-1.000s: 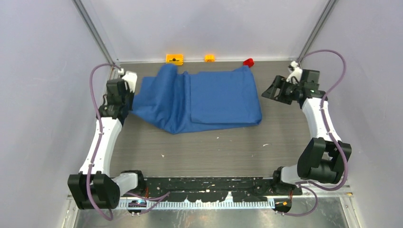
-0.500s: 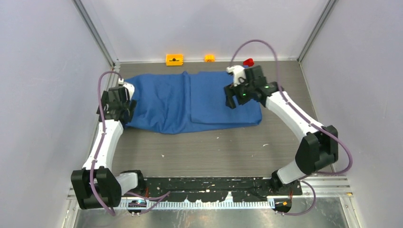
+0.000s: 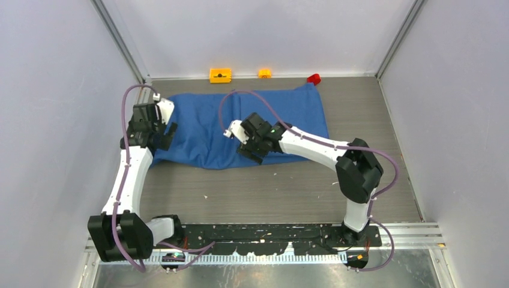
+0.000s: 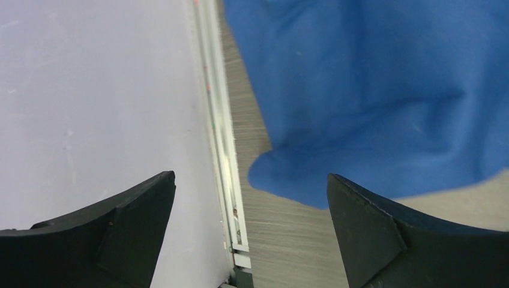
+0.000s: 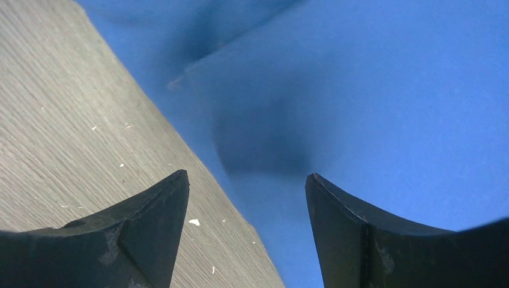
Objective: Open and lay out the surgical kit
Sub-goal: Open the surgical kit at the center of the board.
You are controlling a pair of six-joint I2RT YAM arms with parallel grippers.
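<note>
The surgical kit shows only as a large blue cloth wrap (image 3: pixel 282 114) lying flat across the far half of the table; whatever it holds is hidden. My left gripper (image 3: pixel 165 137) hovers open at the wrap's left end, next to the side wall. In the left wrist view the left gripper (image 4: pixel 250 175) is empty, with the rounded corner of the blue cloth wrap (image 4: pixel 360 90) just beyond it. My right gripper (image 3: pixel 251 151) is open over the wrap's near edge. The right wrist view shows the right gripper (image 5: pixel 246 174) straddling that edge of the blue cloth wrap (image 5: pixel 372 90).
Two orange blocks (image 3: pixel 219 74) (image 3: pixel 265 73) and a small red block (image 3: pixel 313 78) sit along the back wall. A metal rail (image 4: pixel 222 138) and the side wall run close beside my left gripper. White crumbs (image 5: pixel 193 222) dot the wooden table.
My left gripper has opened and let go of the cloth's left end, which now lies flat. The right arm swung from the far right across to the wrap's near edge.
</note>
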